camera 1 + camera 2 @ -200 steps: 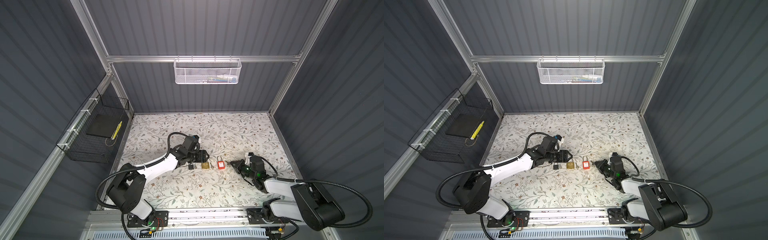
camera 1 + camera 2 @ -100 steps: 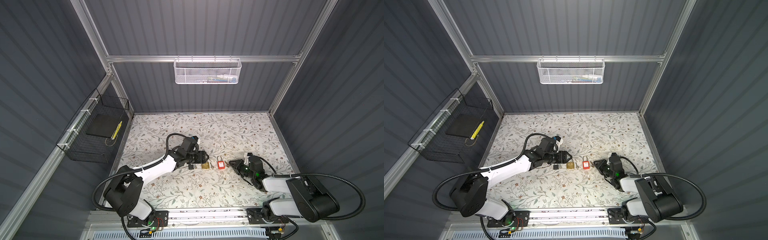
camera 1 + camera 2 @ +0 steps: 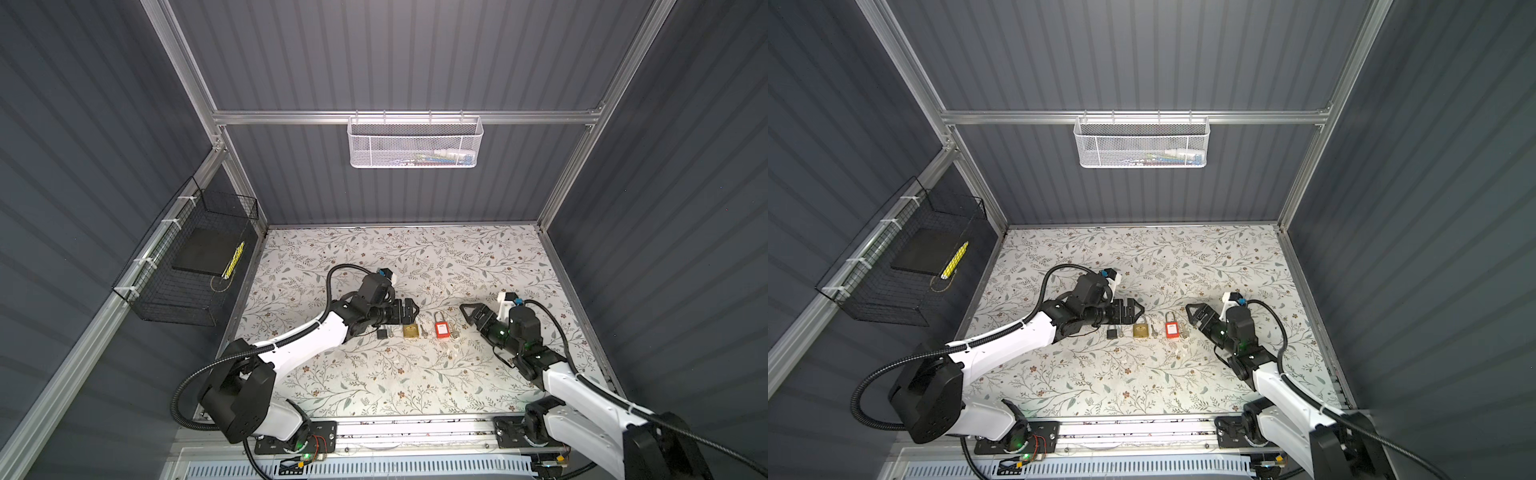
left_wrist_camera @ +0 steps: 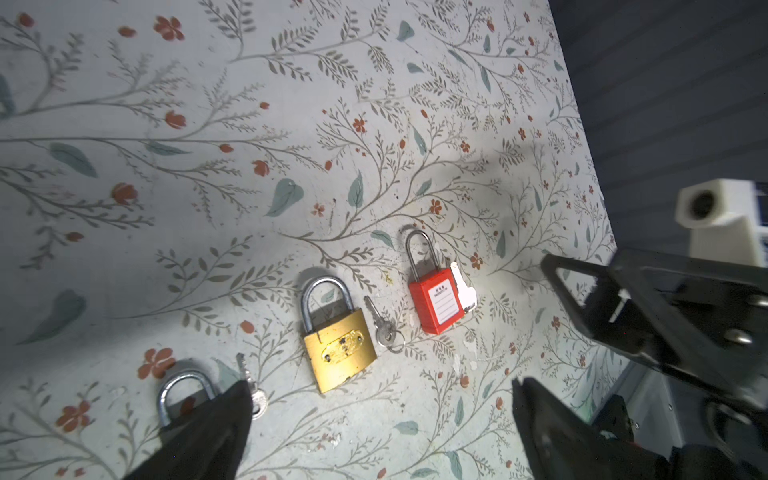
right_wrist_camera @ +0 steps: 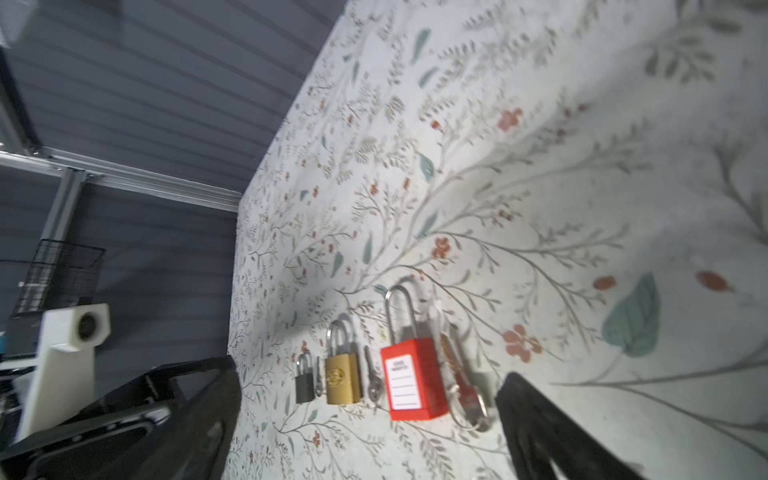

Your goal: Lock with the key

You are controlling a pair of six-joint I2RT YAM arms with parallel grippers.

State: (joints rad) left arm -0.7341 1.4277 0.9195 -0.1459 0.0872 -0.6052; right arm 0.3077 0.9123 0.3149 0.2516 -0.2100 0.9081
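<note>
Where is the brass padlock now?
In both top views, the brass padlock lies near the centre, between the small black padlock and the red padlock.

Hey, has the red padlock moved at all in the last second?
No. In a top view the red padlock lies the same gap right of the brass padlock as before.

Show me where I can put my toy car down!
Crowded: the middle, where the black padlock, brass padlock, red padlock and keys lie between the left gripper and right gripper. Bare mat: the strip from them to the back wall, and the stretch before the front rail.
</note>
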